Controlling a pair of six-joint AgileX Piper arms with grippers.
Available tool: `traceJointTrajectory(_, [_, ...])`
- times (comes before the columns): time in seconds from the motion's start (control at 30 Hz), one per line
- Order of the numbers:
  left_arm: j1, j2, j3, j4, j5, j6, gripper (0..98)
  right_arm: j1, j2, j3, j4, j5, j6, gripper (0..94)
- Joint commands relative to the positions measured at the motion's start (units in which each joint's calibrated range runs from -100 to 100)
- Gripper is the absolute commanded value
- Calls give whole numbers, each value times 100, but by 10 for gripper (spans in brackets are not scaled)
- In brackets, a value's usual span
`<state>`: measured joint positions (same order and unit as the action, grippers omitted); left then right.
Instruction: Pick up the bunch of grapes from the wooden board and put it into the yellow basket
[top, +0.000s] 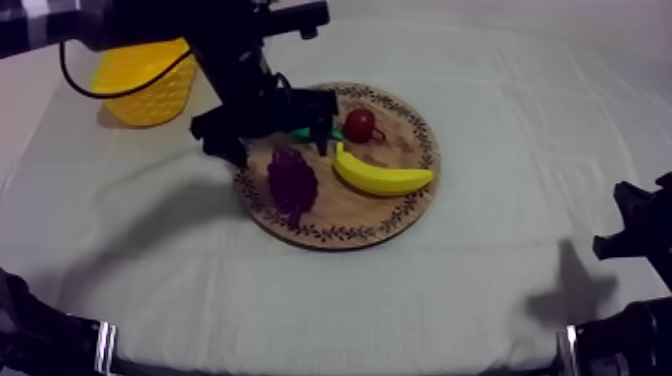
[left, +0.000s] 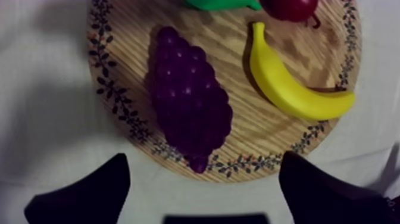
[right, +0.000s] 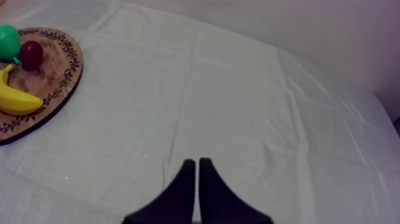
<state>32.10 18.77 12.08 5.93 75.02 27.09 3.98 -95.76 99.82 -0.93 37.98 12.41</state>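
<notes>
Top: left gripper is over the board's upper-left rim, arm coming in from the upper left. Grapes lie on the left part of the board, just below the gripper as this camera sees it. Banana is right of the grapes and apart from them. Red fruit is near the board's top edge, with the pear beside it, mostly hidden by the gripper. Basket stands on the cloth well off the board's upper left, nothing seen in it from here.

Left wrist: left gripper has its 2 fingers spread wide, nothing between them. They hang above the board's near rim, 1 each side of the grapes' tip. Can't tell the height above the grapes. Grapes lie flat on the wood, long axis running away from the gripper. Banana is beside them with a clear strip of wood between.

Right wrist: right gripper has its fingers pressed together in a narrow wedge, holding nothing, over bare cloth well right of the board. Banana, red fruit and pear sit on the board's near part.

Progress, my read: approach and line-up look done, 0 grasp so far. Left to do:
- descend
- close on the grapes
- lift
- carry to the basket off the board's upper left
- release

Fingers look wide enough to straddle the bunch, and the gap to the banana looks enough.
</notes>
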Motion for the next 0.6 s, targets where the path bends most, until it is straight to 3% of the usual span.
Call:
traceJointTrajectory(0.0, [-5,195,-9,24,-46,21,953,0,0,-4,-2,0,2,3])
traceJointTrajectory(0.27, [-36,779,-174,86,-150,128,956,0,0,-4,-2,0,2,3])
traceJointTrajectory(0.57, [-94,1384,-397,187,-168,39,955,0,0,-4,-2,0,2,3])
